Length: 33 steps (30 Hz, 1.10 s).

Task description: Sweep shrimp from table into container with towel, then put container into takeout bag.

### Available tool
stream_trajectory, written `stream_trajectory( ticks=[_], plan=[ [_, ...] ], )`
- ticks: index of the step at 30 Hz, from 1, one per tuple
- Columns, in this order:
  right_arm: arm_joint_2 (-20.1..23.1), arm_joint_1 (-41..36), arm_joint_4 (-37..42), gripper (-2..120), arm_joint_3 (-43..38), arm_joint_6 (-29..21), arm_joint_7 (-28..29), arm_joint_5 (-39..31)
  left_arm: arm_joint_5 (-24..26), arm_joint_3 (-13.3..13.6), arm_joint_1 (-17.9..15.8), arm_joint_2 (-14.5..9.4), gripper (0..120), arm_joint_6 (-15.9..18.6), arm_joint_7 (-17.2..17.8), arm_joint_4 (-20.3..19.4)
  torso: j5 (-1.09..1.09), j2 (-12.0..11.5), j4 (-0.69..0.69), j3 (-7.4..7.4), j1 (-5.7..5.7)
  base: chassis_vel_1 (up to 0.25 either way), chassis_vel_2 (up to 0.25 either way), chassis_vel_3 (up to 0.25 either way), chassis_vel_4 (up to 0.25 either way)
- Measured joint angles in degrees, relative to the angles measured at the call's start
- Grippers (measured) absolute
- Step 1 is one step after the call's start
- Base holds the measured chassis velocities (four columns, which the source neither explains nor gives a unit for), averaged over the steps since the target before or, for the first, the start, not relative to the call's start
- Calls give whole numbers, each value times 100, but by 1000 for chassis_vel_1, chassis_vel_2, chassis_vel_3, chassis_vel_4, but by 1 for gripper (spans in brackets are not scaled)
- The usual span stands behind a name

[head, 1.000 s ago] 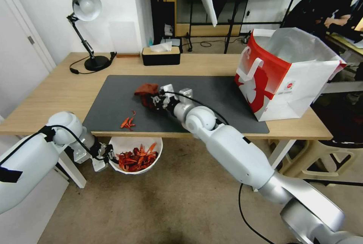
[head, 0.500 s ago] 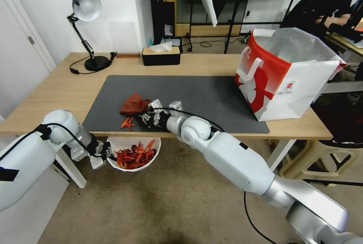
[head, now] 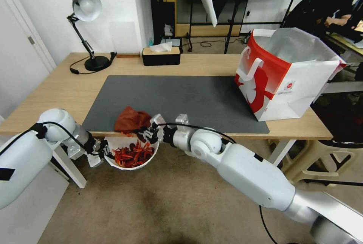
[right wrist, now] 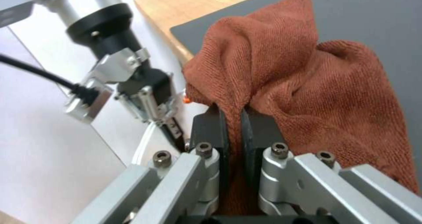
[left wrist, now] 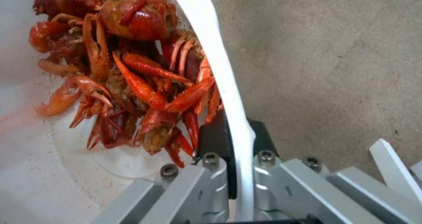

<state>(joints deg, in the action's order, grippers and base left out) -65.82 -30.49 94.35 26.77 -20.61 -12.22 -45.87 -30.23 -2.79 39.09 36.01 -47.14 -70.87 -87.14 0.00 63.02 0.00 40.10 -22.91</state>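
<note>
Right gripper (head: 145,133) clamped on towel (head: 130,119) at table (head: 60,96) front edge; left gripper (left wrist: 235,141) pinches container (left wrist: 220,69) rim below.

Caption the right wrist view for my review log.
Right gripper pinching a rust-brown terry towel at the dark grey mat's edge.

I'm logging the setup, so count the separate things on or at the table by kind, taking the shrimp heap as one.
Towel: 1
Container: 1
Shrimp heap: 1
Takeout bag: 1
Lamp: 1
Tissue box: 1
Mat: 1
Grippers: 2, left on the container, right on the towel
Total: 9
</note>
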Motion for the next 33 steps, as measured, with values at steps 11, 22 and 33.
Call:
stream_trajectory(
  ticks=[11, 22, 33],
  plan=[
    [130, -140, 283, 4, 29, 22, -108, -40, -3, -1, 46, -11, 0, 0, 0, -48, 0, 0, 0, 1, 0, 0, 0, 0, 0],
    [197, -272, 381, 4, -30, 62, -240, -16, -10, -26, 76, -14, 0, 1, 1, -51, 0, 0, -1, 1, 0, 0, 0, 0, 0],
    [243, -342, 458, 4, -91, 143, -324, -94, -23, -56, 135, -30, 0, 2, 2, -66, -1, 0, 0, 1, 0, 0, 0, 0, 0]
  ],
)
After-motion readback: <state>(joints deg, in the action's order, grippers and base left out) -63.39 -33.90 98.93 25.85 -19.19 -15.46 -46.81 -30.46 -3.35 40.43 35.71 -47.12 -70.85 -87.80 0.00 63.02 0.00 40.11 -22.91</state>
